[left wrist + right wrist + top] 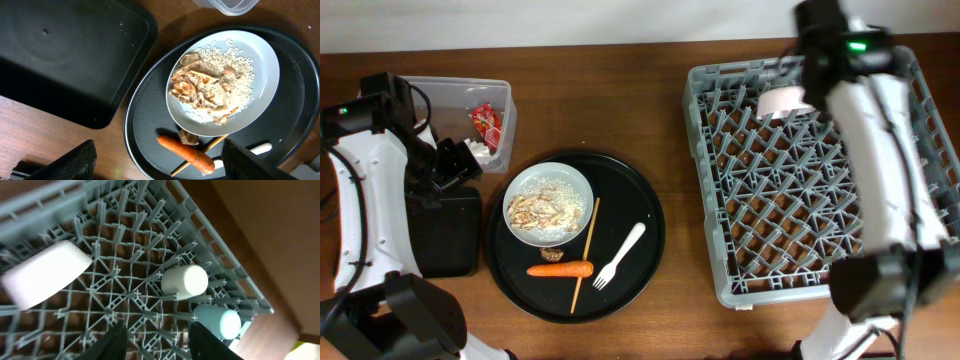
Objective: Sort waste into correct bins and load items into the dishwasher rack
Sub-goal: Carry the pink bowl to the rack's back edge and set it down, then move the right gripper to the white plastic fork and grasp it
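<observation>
The white plate (548,205) of rice and meat bits (212,82) sits on the round black tray, with the carrot (187,152), brown scrap (189,136), wooden stick (585,255) and fork (620,256) beside it. My left gripper (160,170) hangs open above the tray's left rim, holding nothing. The clear tub (470,115) holds the red wrapper (485,120) and tissue wad (478,150). In the dishwasher rack (820,170) lie the white bowl (45,272), small white cup (184,282) and light blue cup (217,320). My right gripper (162,345) is open over the rack.
The flat black rectangular tray (65,55) lies left of the round black tray (640,215), under my left arm. The right arm stretches across the rack's right half. Bare wooden table (670,150) shows between round tray and rack.
</observation>
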Robot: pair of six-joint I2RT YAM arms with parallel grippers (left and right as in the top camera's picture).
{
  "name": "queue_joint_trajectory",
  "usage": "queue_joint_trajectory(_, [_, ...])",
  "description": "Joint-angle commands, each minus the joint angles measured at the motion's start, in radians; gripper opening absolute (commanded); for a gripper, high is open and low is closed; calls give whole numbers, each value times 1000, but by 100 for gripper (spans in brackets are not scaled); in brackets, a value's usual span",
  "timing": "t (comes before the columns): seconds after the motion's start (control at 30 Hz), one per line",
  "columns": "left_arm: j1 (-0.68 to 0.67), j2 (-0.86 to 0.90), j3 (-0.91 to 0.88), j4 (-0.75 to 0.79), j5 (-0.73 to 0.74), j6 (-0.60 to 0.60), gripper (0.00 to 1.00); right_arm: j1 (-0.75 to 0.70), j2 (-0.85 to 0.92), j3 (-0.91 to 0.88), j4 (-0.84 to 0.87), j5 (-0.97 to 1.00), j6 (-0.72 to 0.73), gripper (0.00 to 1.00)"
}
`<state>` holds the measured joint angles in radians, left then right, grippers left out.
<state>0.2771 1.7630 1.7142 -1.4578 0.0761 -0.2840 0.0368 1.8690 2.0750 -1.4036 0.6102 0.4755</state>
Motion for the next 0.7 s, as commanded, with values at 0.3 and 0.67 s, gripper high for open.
queue_joint_trajectory(0.3, [-113, -31, 8, -6, 13, 10, 80, -105, -32, 1, -238, -874, -498, 62])
queue_joint_trajectory(0.67, [-242, -31, 8, -28, -80, 13, 80, 345, -30, -112, -189, -928, -216, 70])
